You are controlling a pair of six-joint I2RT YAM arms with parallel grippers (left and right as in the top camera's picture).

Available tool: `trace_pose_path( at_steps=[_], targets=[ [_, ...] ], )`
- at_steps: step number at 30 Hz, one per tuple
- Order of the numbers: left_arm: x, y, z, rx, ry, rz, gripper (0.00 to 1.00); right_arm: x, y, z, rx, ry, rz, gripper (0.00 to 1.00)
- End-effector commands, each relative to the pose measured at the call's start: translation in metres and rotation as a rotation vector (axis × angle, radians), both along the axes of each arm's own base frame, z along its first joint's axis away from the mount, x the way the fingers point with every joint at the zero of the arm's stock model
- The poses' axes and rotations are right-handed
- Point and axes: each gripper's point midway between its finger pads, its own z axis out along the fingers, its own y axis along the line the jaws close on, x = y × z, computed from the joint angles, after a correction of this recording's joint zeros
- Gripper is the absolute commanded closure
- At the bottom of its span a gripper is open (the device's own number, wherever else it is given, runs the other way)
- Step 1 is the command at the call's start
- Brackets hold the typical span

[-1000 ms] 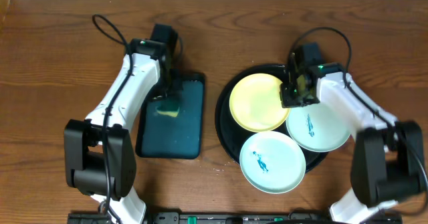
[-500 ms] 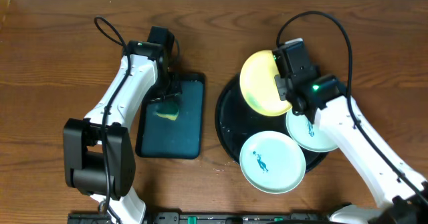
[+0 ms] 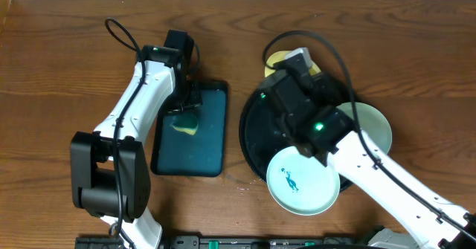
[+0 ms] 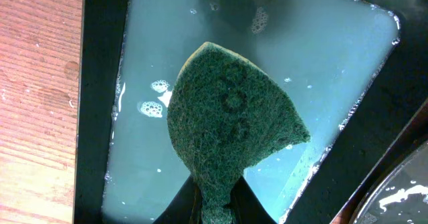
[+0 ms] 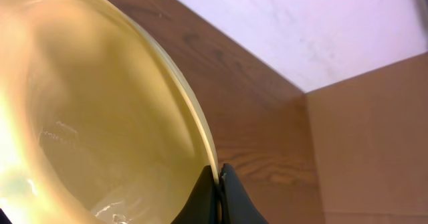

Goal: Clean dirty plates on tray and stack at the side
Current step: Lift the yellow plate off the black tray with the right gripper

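Observation:
My right gripper is shut on the rim of the pale yellow plate and holds it raised and tilted above the far part of the black round tray; overhead only a slice of the yellow plate shows behind the arm. One mint-white plate with a blue smear lies at the tray's front edge. The other mint-white plate lies at the tray's right, half hidden by my arm. My left gripper is shut on the green sponge over the soapy water of the dark-teal tray.
The rectangular dark-teal tray holds shallow water with bubbles, left of the round tray. Cables arc above both arms. Bare wooden table lies to the far left and along the back; the wall edge is behind.
My right gripper has lifted the yellow plate off the tray and tilted it up toward the back, the arm swinging over the tray. The left arm and sponge have hardly moved.

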Motion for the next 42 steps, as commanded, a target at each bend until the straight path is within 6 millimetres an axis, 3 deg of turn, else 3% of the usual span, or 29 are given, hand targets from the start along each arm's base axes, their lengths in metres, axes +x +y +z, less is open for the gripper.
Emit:
trace_pose_path(
  at_steps=[1, 7, 42],
  targets=[
    [-0.0019, 0.0011, -0.0010, -0.004, 0.011, -0.005, 0.88, -0.0061, 0.0024, 0.0230, -0.066, -0.077, -0.013, 0.99],
    [-0.0027, 0.0012, -0.0010, -0.004, 0.014, -0.005, 0.88, -0.0096, 0.0109, 0.0230, -0.064, -0.078, 0.012, 0.99],
    [-0.0026, 0.0012, -0.0010, -0.004, 0.014, -0.004, 0.88, -0.0111, 0.0052, 0.0260, -0.094, -0.088, -0.010, 0.99]
  ],
)
